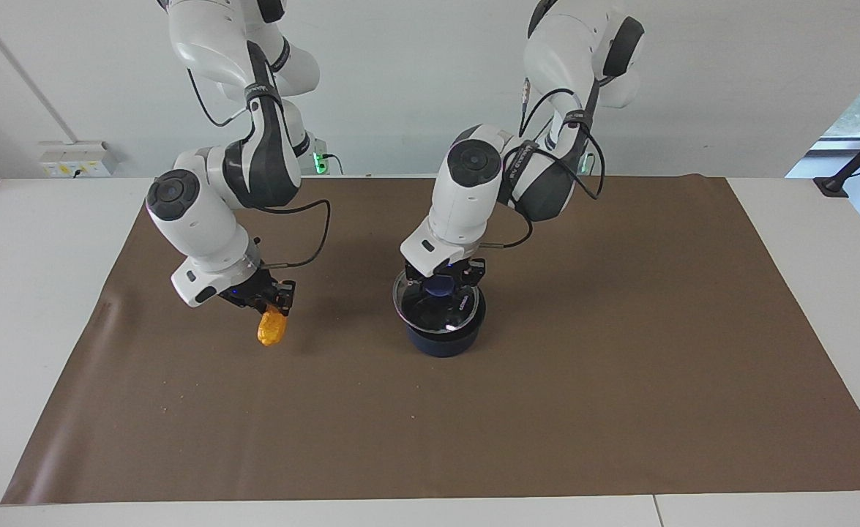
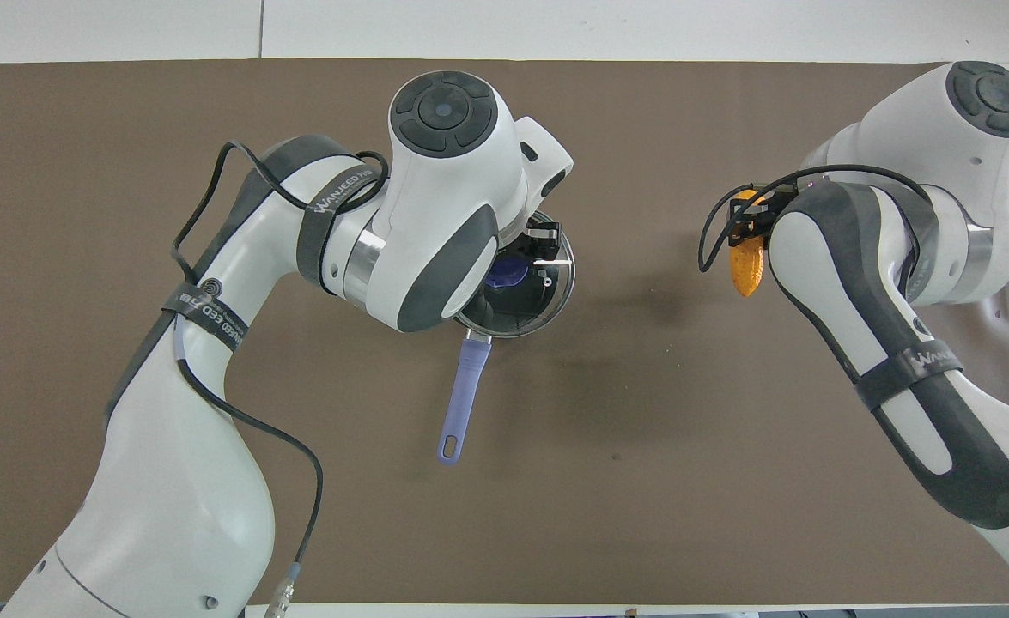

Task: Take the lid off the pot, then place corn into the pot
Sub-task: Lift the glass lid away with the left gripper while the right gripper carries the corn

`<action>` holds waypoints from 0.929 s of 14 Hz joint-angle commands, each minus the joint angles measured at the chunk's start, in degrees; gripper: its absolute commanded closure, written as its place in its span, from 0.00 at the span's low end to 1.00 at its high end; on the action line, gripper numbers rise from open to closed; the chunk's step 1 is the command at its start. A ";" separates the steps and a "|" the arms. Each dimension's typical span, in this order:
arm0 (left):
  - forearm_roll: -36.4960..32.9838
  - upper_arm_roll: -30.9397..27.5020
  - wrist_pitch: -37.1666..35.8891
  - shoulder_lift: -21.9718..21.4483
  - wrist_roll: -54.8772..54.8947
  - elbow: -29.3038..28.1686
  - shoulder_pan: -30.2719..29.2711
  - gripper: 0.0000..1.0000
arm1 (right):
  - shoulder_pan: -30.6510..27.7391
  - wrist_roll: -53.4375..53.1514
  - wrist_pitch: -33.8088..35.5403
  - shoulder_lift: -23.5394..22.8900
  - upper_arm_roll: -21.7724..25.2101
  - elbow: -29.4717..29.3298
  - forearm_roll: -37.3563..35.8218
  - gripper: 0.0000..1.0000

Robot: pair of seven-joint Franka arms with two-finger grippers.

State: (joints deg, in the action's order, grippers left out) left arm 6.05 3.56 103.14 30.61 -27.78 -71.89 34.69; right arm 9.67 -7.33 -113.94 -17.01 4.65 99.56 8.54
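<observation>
Glass lid [image 1: 437, 304] is seen at the pot [image 1: 444, 338] mouth, tilted slightly, so it is judged to be barely raised or only just gripped; a full lift-off cannot be confirmed. The left tool [image 1: 440, 284] is placed right over the lid's blue knob [image 1: 440, 285], and its fingers appear closed around that knob, though the contact is partly hidden by the wrist. In the overhead view the left tool [image 2: 531, 257] and lid [image 2: 525, 292] are mostly covered by the arm, with the pot's light blue handle [image 2: 461, 399] pointing toward the robots. The pot stands near the middle of the counter. Yellow-orange corn [image 1: 271, 327] is held by the right tool [image 1: 274, 301], clamped at its upper end and hanging downward, off the surface, over the right arm's end of the mat; the same corn [image 2: 747, 264] and right tool [image 2: 749, 216] are visible from above. Progress is judged as: corn picked up, lid grasp made, lid removal at its very start. Left to do: lid carried clear of the pot, corn brought across and dropped in. The counter [image 1: 27, 293] is white, covered by a large brown paper-like mat [image 1: 620, 380] with a crease at the right arm's end. A white wall, a socket box [image 1: 78, 157] and a window edge are seen at the robots' end.
</observation>
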 commanded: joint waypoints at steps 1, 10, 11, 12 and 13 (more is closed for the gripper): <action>1.78 -0.83 -4.25 -3.97 -0.17 -0.62 -1.37 1.00 | 0.95 -1.11 0.20 -0.48 -0.43 -1.38 0.96 1.00; -2.70 -0.57 -14.30 -13.54 16.24 -7.44 -30.52 1.00 | 17.64 -24.98 7.32 -7.58 -1.13 -18.85 -3.17 1.00; -2.79 -0.57 -11.42 -15.21 20.10 -11.74 -33.78 1.00 | 20.62 -29.89 7.32 -10.74 -1.48 -22.53 -3.44 1.00; -3.14 -0.65 -7.73 -16.97 24.22 -17.01 -36.77 1.00 | 22.56 -33.68 6.80 -13.64 -1.49 -25.18 -3.87 1.00; -4.19 -0.66 -3.00 -18.29 27.57 -22.37 -39.93 1.00 | 23.36 -35.11 5.84 -15.06 -1.49 -25.64 -3.97 1.00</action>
State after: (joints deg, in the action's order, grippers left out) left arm 3.45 1.95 92.11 18.42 -5.89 -81.06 -0.17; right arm 31.75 -38.00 -108.28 -25.10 3.33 80.89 5.57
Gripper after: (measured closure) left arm 0.322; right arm 0.595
